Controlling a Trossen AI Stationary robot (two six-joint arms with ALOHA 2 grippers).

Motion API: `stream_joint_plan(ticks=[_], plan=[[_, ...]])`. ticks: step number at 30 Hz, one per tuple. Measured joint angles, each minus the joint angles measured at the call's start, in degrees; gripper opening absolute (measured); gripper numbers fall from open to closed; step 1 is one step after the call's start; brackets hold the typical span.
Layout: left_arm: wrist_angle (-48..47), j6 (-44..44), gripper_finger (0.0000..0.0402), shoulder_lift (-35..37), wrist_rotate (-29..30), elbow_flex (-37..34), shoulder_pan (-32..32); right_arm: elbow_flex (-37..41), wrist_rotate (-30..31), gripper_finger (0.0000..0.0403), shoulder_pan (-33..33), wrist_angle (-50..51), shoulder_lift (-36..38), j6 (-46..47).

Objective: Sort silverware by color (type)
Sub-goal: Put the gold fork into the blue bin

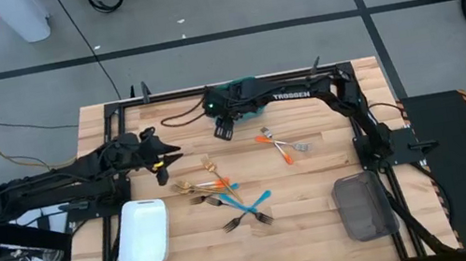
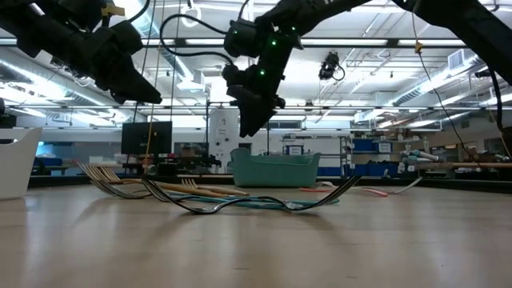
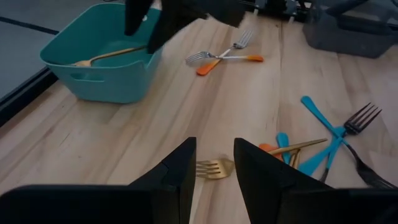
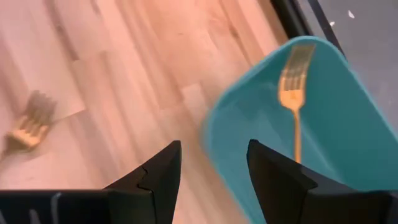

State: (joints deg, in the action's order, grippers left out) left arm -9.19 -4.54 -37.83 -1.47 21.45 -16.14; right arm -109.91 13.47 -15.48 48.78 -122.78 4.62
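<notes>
At the far edge of the wooden counter (image 1: 325,229), the right pincer (image 1: 223,131) hangs in the air just beside the teal tray (image 1: 240,87), its two dark fingers (image 4: 163,177) standing partly apart with nothing between them. One gold fork (image 4: 295,99) lies inside that tray, tines toward its far left corner.

The left pincer (image 1: 170,148) hovers over the counter on the left side, above a loose gold fork (image 3: 214,168) that shows in the gap between its fingers (image 3: 180,174). Those fingers stand partly apart and grip nothing; the fork lies flat on the wood below them.

The rest of the silverware is spread in the middle of the counter. Two orange-handled forks (image 1: 278,145) with silver heads lie crossed, well apart from the main heap and nearer the right arm. Close in front of the left pincer sits a tangle of gold pieces (image 1: 200,185) mixed with one orange handle, and just beside it several blue-handled pieces (image 1: 248,206) lie crossed over one another, with dark fork heads at their ends.

A white tray (image 1: 144,232) stands at the near left of the counter and a grey tray (image 1: 362,206) at the near right; I cannot tell what, if anything, either one holds.
</notes>
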Motion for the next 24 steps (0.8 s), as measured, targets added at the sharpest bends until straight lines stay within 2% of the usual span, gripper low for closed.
stream_joint_plan(ticks=[8, 16, 24], plan=[[-2.0, -2.7, 0.0116, 0.5, 0.0, 0.0, 0.0, 0.0, 4.7, 0.0189, 4.8, -0.2, 0.8, 2.8], [-6.3, -5.4, 0.0116, 0.6, 0.0, 0.0, 0.0, 0.2, 3.2, 0.0189, 8.4, -1.6, 0.8, 4.6], [-8.4, -6.9, 0.0116, 5.1, -0.4, 0.0, 0.0, 4.1, 2.0, 0.0189, 12.8, -10.7, 0.2, 5.9]])
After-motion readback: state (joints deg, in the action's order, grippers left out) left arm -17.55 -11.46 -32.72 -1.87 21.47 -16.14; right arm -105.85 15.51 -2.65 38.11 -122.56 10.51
